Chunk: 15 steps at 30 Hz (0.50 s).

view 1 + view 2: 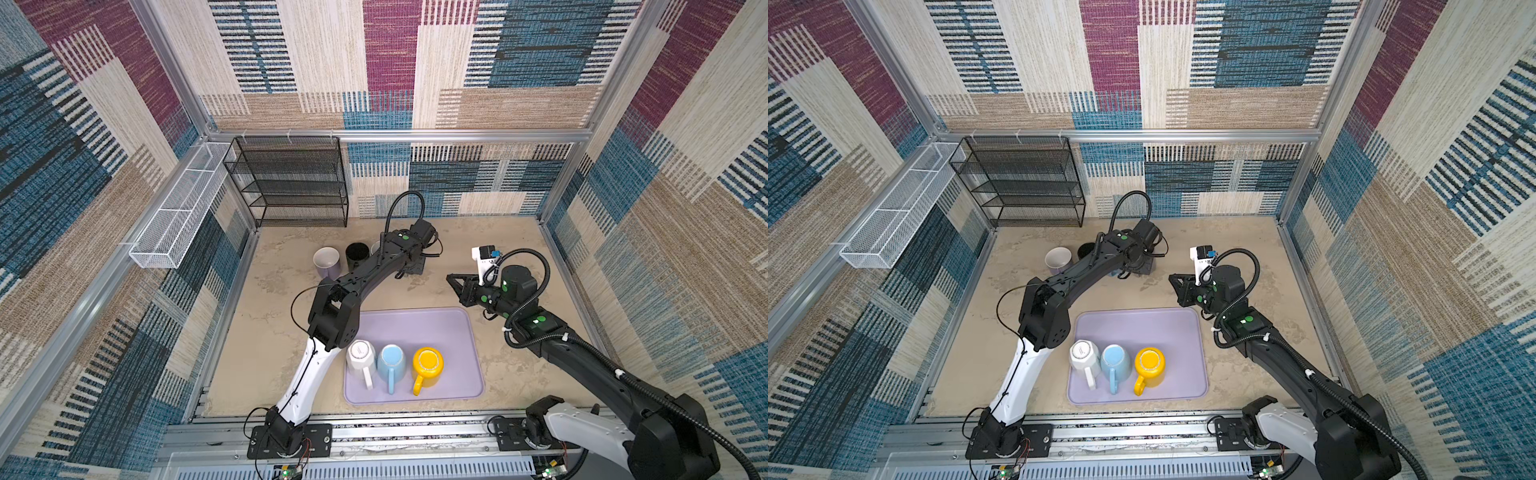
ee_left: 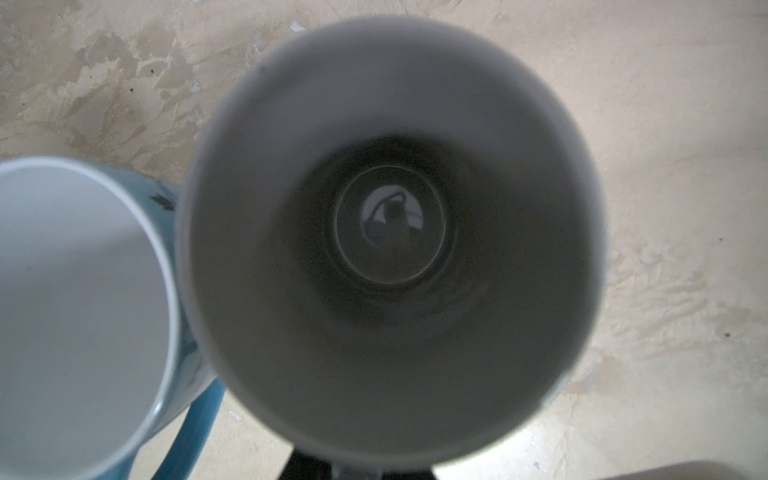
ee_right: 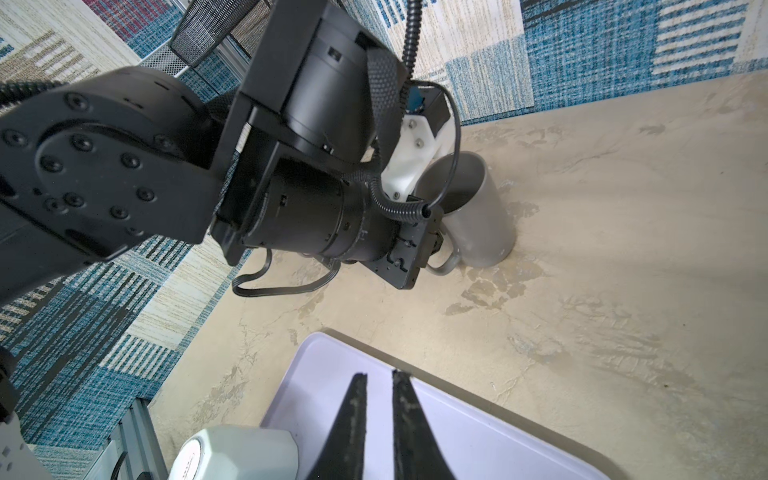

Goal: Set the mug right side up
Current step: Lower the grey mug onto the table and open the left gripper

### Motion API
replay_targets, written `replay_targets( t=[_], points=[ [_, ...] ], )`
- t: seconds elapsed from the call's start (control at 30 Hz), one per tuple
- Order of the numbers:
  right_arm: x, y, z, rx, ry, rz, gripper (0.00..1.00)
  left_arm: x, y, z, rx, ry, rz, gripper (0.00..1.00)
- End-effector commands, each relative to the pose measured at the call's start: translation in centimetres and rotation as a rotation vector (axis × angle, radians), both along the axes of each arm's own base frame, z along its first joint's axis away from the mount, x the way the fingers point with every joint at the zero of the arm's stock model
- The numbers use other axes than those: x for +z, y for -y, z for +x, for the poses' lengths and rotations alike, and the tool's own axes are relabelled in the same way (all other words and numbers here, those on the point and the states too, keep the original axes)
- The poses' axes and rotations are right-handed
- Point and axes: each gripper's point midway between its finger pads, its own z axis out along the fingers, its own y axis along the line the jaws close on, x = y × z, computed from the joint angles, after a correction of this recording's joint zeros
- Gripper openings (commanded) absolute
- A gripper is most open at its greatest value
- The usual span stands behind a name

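A grey mug (image 2: 390,232) stands upright on the beige table, and the left wrist view looks straight down into it. My left gripper (image 2: 357,471) sits at its rim on the handle side, closed on the grey mug (image 3: 482,216), with its fingertips hidden. In both top views the left wrist (image 1: 409,259) covers this mug. My right gripper (image 3: 379,374) hovers slightly open over the lilac tray (image 3: 478,436) with nothing in it, also seen in a top view (image 1: 451,277). Three mugs sit upside down on the tray (image 1: 415,328): white (image 1: 360,355), light blue (image 1: 391,361), yellow (image 1: 428,363).
A blue mug with a white inside (image 2: 75,299) stands upright right beside the grey one. A lavender mug (image 1: 326,259) and a black mug (image 1: 357,253) stand upright further left. A black mesh shelf (image 1: 291,183) and a white wire basket (image 1: 178,208) line the back left.
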Motion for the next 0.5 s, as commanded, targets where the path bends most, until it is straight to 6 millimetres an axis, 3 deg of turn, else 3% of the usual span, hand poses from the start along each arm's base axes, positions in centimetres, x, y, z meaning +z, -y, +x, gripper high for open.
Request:
replay_targets(
  t=[0.0, 0.23, 0.47],
  points=[
    [0.4, 0.1, 0.1, -0.006, 0.017, -0.001, 0.17, 0.6, -0.1, 0.7, 0.006, 0.032, -0.002, 0.19],
    [0.5, 0.1, 0.1, -0.008, 0.016, -0.003, 0.17, 0.9, 0.0, 0.7, 0.004, 0.035, -0.007, 0.28],
    [0.4, 0.3, 0.1, -0.016, 0.014, -0.007, 0.17, 1.7, 0.1, 0.5, 0.006, 0.039, -0.027, 0.29]
  ],
)
